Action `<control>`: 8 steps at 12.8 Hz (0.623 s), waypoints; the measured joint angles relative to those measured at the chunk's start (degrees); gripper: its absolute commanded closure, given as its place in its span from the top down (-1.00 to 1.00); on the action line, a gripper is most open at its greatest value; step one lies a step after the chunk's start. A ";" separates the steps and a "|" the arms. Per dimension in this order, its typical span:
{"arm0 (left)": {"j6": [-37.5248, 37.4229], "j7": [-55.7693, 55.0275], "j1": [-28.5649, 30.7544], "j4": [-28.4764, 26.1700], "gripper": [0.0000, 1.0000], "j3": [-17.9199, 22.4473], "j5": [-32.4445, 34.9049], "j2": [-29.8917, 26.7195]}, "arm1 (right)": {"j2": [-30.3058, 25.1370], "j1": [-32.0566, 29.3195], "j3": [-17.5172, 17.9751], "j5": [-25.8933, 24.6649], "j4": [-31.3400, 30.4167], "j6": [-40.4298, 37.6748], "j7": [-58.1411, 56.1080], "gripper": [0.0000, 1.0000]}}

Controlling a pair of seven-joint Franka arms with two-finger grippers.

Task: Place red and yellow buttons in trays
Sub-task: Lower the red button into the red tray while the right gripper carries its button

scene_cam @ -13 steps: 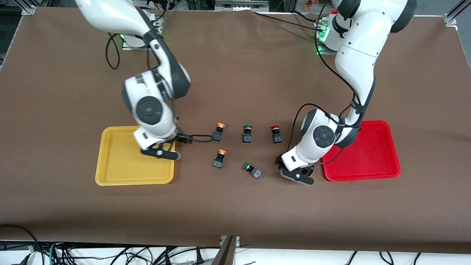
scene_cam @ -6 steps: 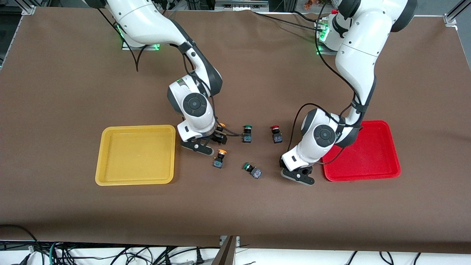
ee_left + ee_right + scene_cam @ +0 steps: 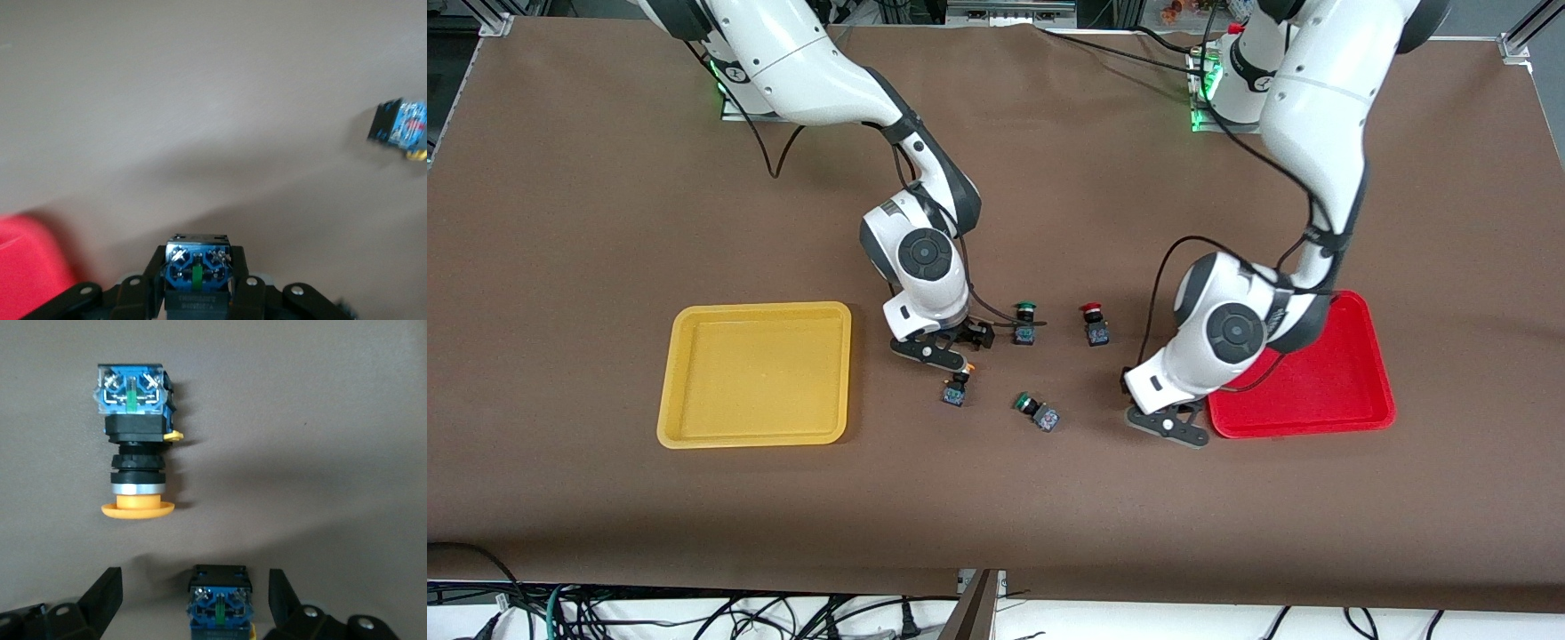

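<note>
Beside the red tray (image 3: 1352,404) our left gripper (image 3: 1169,425) has clamped a red button (image 3: 197,268) and lifted it off the table (image 3: 605,178), toward that tray. Our right gripper (image 3: 947,348), fingers spread, has left the yellow tray (image 3: 754,437) and now straddles a yellow button (image 3: 219,603).

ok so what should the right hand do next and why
Probably close the right hand: its fingers stand open on either side of a yellow button on the table, not yet gripping. The left hand, beside the red tray, holds a second button.
</note>
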 measured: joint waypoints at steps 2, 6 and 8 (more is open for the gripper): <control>-9.07 0.34 0.32 -0.04 -0.76 2.65 1.68 -3.15 | 0.00 0.02 -0.01 0.00 0.01 0.00 -0.05 -0.95; -15.18 7.86 3.57 -1.17 -0.75 5.10 9.20 -4.07 | -0.18 0.09 -0.09 0.00 0.25 -0.02 -0.36 -1.00; -15.08 13.09 7.46 -2.41 -0.73 4.99 8.89 -2.61 | -1.17 -0.21 -0.99 0.00 0.93 -1.89 -2.66 -1.00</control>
